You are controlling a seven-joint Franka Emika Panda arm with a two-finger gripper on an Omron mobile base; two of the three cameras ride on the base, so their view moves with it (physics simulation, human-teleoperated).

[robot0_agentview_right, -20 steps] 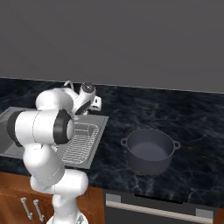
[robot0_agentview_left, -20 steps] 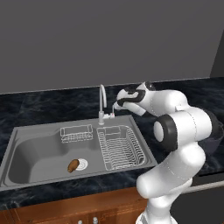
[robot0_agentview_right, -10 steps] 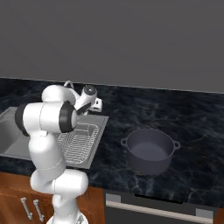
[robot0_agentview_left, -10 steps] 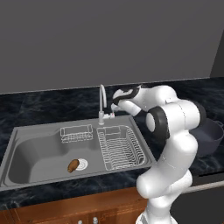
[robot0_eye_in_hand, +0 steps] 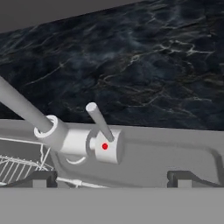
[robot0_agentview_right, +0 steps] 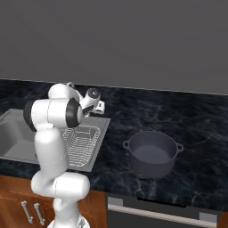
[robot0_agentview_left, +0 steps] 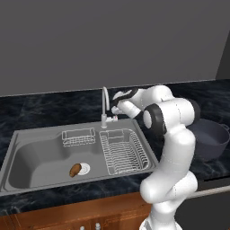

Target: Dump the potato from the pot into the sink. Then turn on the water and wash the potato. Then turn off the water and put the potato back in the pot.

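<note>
Potato (robot0_agentview_left: 75, 169) lies on the sink (robot0_agentview_left: 36, 155) floor, touching the left side of the round white drain (robot0_agentview_left: 83, 168). Pot (robot0_agentview_right: 152, 153) stands upright on the dark marble bench (robot0_agentview_right: 196, 129), well right of the sink. Gripper (robot0_agentview_left: 116, 109) is up at the faucet (robot0_agentview_left: 105, 101) base, just right of it, above the sink's back rim. Seen from the hand, the fingers (robot0_eye_in_hand: 40, 178) are spread wide apart, holding nothing, with the faucet's handle (robot0_eye_in_hand: 99, 121) and its red-dotted knob (robot0_eye_in_hand: 105, 146) between and ahead of them. Handle tilts up and to the left in that view. Wire dish rack (robot0_agentview_left: 123, 150) sits in the right part of the sink; small wire basket (robot0_agentview_left: 78, 137) at the back.
</note>
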